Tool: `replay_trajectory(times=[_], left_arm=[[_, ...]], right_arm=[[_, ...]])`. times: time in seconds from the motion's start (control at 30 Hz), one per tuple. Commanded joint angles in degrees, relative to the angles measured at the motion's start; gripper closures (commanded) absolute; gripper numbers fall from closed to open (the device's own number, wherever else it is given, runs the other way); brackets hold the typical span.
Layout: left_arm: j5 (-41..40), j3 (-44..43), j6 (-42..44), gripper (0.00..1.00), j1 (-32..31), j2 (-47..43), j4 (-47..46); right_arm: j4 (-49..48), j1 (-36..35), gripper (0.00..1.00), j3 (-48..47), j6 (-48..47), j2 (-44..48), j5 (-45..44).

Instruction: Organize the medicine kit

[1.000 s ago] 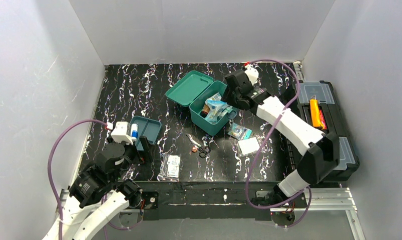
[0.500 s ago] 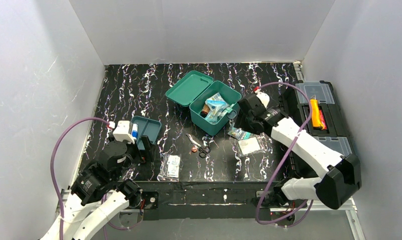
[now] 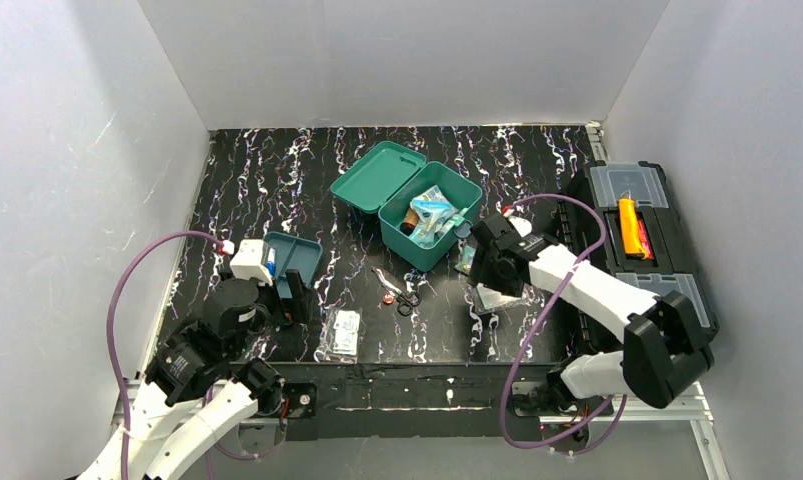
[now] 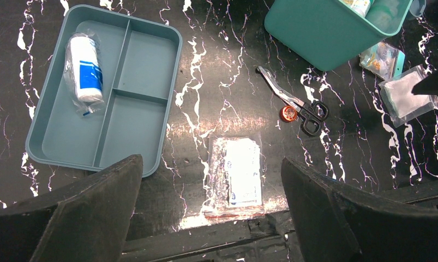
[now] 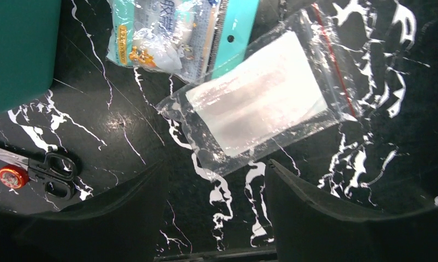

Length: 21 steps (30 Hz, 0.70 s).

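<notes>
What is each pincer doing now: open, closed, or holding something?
Left pincer: open, holding nothing.
Right pincer: open, holding nothing, over a clear bag.

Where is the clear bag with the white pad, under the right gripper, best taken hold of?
Grip the clear bag at its loose corner nearest the fingers, coming straight down with the right gripper: it lies flat, and its far edge meets the teal-backed packet.
</notes>
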State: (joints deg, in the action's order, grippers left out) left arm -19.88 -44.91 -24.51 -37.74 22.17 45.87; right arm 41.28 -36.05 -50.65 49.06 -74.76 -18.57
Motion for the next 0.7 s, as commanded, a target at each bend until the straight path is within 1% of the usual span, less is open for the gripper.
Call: replay_trajectory(times=[0.0,0.17,0.3,0.47,0.67], left_arm=[[0.19,-0.18,0.34,0.02,-0.23,0.45,-0.48],[0.13,-0.18,0.33,0.02,-0.16,0.22,-0.39],[-0.01,-0.09,0.30,0.02,-0.18,-0.18,-0.39],[0.09,-0.09,0.27,0.02,-0.22,-0.17,-0.47],[0.19,-0.09,0.34,0.02,-0.15,-0.14,-0.44]], right_arm=[[-4.96,0.19,0.27,-0.39,-2.59,-3.24,1.41],[-5.61,0.19,0.26,-2.02,-3.61,-8.35,1.56],[-5.66,0.19,0.28,-2.20,-3.21,-11.05,0.29],[-7.00,0.17,0.36,-1.18,-3.10,-12.30,0.23],[-7.39,0.15,0.52,-0.13,-2.65,-13.51,0.07]])
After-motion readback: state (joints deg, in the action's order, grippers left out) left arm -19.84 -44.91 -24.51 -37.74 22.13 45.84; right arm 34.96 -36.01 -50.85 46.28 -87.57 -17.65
